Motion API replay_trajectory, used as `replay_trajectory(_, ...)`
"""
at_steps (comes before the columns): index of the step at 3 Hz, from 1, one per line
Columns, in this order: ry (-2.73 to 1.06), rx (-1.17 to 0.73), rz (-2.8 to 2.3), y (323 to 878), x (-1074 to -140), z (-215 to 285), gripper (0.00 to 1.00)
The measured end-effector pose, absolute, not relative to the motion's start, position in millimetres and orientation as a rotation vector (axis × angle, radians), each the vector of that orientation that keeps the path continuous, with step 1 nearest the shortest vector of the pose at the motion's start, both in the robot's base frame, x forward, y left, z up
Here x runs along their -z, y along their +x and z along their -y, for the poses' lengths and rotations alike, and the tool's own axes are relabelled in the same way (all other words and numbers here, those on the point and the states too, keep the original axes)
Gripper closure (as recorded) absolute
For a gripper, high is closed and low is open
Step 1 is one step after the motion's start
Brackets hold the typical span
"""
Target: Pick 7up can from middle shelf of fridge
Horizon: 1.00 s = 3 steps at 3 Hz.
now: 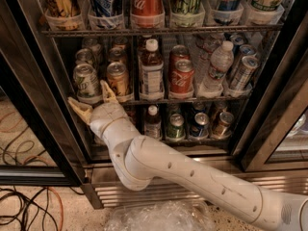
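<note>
The gripper point(89, 95) is at the left end of the middle shelf point(163, 100), low against the front of the rack, with its two tan fingers spread well apart. The left finger point(79, 108) points out below and to the left of the 7up can point(86, 81). The right finger point(107, 90) rises in the gap between that can and the gold-brown can point(118, 78) beside it. The 7up can stands upright in its clear cup at the front left of the middle shelf, just above and between the fingertips (whether either finger touches it cannot be told). To the right along the same shelf stand a brown bottle point(152, 71) with a white cap, a red Coca-Cola can point(182, 76) and a clear water bottle point(217, 66), with more cans farther back. The white arm point(192, 177) reaches in from the near right, crossing the front of the fridge point(269, 105) and covering part of its louvred base. A green can point(176, 126) sits on the rack below. Cables point(24, 211) lie on the floor to the near left.
</note>
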<state>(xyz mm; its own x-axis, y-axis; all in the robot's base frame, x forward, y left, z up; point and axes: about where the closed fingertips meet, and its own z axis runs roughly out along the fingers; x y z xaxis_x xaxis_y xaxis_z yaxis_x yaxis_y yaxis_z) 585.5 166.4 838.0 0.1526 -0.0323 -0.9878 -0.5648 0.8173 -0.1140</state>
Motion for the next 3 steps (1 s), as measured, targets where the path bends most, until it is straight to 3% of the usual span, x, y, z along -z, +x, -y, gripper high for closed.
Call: replay_trajectory(3, -0.550, -0.448, -1.369, 638.7, -837.5, -192.2, 0.35)
